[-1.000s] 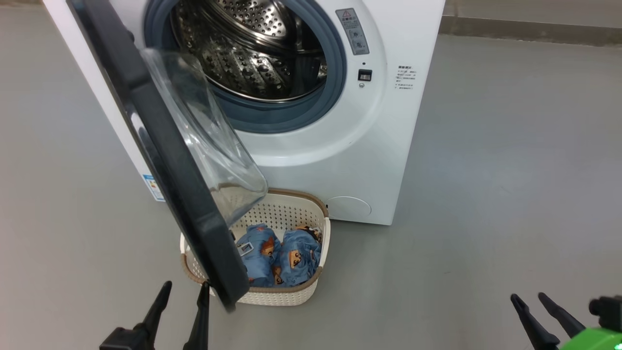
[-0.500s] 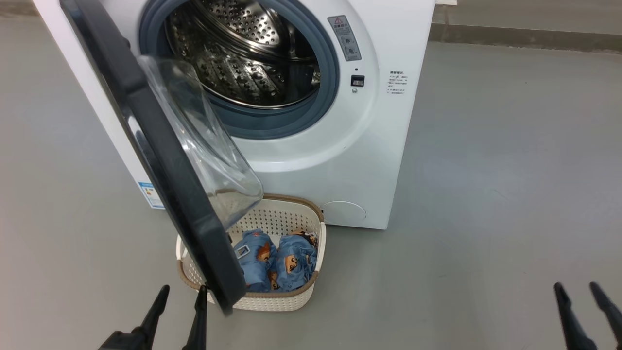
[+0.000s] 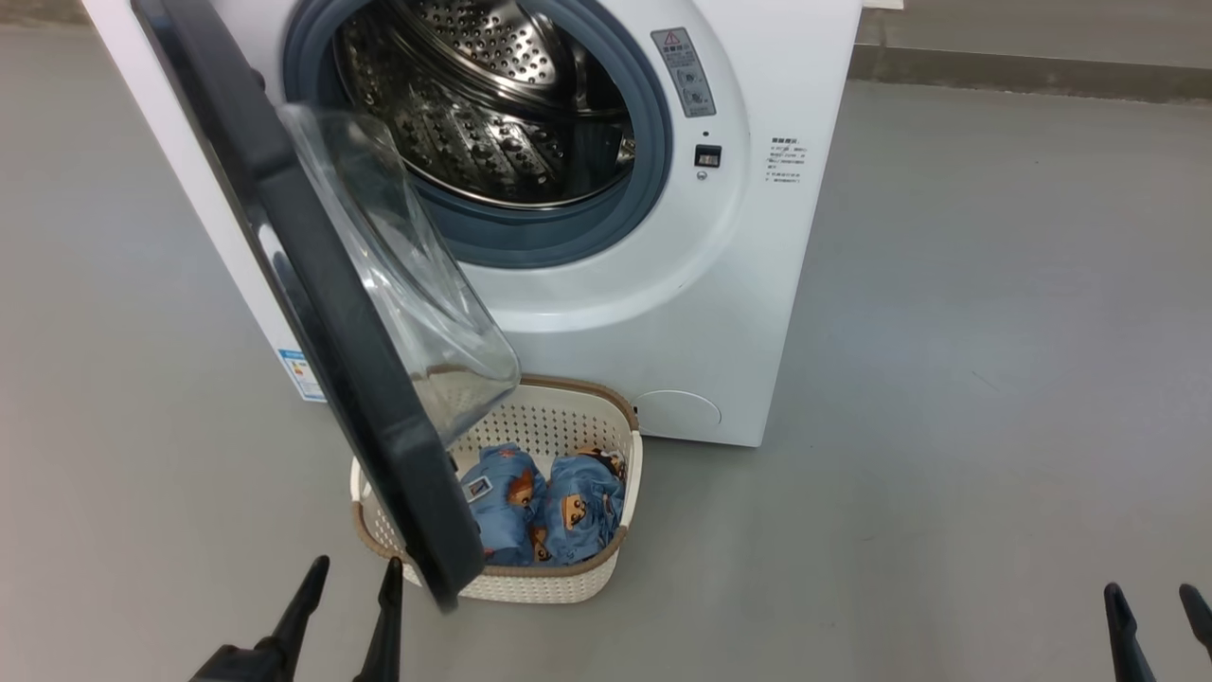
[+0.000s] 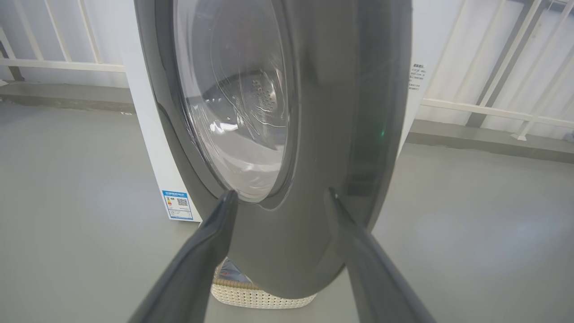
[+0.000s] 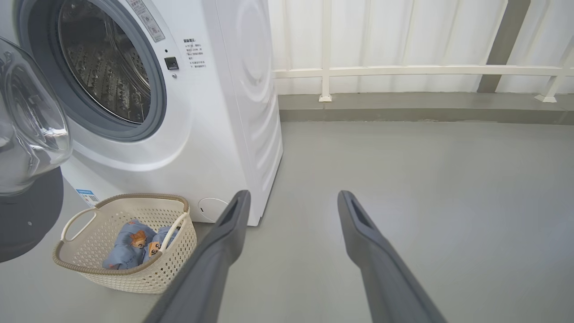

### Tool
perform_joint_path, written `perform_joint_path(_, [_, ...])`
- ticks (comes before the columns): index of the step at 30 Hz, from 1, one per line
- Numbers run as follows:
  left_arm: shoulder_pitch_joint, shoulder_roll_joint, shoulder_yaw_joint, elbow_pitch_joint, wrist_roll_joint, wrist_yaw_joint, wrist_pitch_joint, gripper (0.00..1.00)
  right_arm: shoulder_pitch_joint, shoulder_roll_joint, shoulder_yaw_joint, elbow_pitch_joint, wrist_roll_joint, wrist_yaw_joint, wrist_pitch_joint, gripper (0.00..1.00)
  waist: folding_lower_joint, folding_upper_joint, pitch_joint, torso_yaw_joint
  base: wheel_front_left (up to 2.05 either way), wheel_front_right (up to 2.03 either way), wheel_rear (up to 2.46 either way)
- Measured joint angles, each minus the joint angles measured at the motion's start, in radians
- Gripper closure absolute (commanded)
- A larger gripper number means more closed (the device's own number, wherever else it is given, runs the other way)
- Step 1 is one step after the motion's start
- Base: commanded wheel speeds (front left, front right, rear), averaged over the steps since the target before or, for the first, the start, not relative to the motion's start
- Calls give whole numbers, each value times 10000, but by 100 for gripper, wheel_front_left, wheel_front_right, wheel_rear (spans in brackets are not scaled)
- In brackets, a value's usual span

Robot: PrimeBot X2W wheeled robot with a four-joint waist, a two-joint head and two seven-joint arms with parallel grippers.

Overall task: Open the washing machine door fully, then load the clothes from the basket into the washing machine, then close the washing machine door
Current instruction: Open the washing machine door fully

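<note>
Left gripper [image 3: 358, 578], lower left of the head view: fingers spread, holding nothing, tips close beside the bottom edge of the washing machine door [image 3: 369, 407]. The door stands ajar and overhangs the left part of the basket [image 3: 568, 589]. Right gripper [image 3: 1149, 616], lower right: likewise spread and empty, above bare floor [image 3: 947, 398]. The clothes [image 3: 544, 507] lie in the basket, centre frame, at the foot of the washing machine [image 3: 701, 284], with open floor to the right.

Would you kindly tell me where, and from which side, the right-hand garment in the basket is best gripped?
Probably the right-hand garment by its bunched upper fold, pinched from above and from the robot's right: the open washing machine door overhangs the basket's left half, leaving that garment uncovered. The open right gripper seems better placed.
</note>
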Motion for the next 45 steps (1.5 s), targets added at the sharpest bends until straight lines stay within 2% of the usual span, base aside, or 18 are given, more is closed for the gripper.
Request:
perform_joint_path(8, [-9,0,75,4,-35,-2,0,0,14,150,0,31,-115,0,0,0,0,0,67,-20,0,0,0])
perform_joint_path(9, [-12,-2,150,4,-125,-2,0,96,13,150,2,31,-115,0,0,0,0,0,64,-17,0,0,0])
perform_joint_path(10, [-17,-12,251,-2,-176,-2,0,100,12,150,0,31,-115,0,0,0,0,0,59,-9,0,0,0])
perform_joint_path(14, [-266,-174,1195,-443,-270,-2,2,100,11,151,-13,21,-150,0,0,0,0,0,31,71,0,0,0])
perform_joint_path(18, [-833,-242,2307,-1630,-460,4,-2,100,11,151,-15,-13,-282,0,0,0,0,0,-8,158,0,0,0])
perform_joint_path(21, [-1151,-244,2435,-2738,-911,98,-10,100,9,150,-6,-29,-282,0,0,0,0,0,-20,196,0,0,0])
perform_joint_path(24, [-1249,-245,1747,-3848,-1074,180,-13,100,7,148,2,-38,-282,0,2,0,1,0,-2,203,0,0,0])
perform_joint_path(28, [-1285,-242,-2,-4727,-991,182,-15,100,1,150,17,-86,-282,0,2,0,1,0,18,187,0,0,0])
perform_joint_path(32, [-1265,-242,-1987,-4431,-780,79,-13,100,-18,148,69,-90,-282,0,2,0,0,0,40,158,0,0,0])
perform_joint_path(35, [-1260,-234,-2924,-3484,-798,42,-12,100,-25,144,148,-86,-282,0,0,0,1,0,77,127,0,0,0])
perform_joint_path(39, [-1262,-222,-3312,-2190,-1106,2,-10,100,-64,144,282,-94,-280,0,2,0,0,0,153,57,0,0,0])
perform_joint_path(45, [-1389,-215,-2951,-849,-1647,6,-10,100,-260,136,286,-153,-280,0,0,0,1,0,315,-28,0,0,0])
